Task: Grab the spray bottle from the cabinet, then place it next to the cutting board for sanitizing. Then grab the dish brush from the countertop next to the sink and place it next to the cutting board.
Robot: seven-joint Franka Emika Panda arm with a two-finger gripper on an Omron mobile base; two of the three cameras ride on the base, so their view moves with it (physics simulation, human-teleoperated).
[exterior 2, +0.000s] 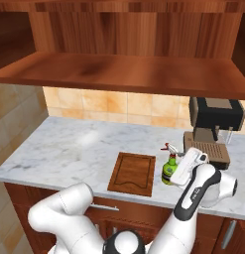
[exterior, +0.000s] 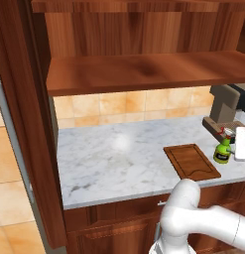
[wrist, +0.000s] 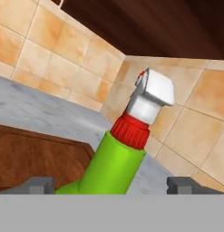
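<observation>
Your gripper [wrist: 111, 185] has its jaws spread wide, one on each side of the spray bottle [wrist: 114, 164] with no grip on it. The bottle stands upright on the countertop [exterior 2: 59, 149], just beside the cutting board [exterior 2: 132, 173]. Back the hand straight off without brushing the nozzle, then head for the dish brush.
</observation>
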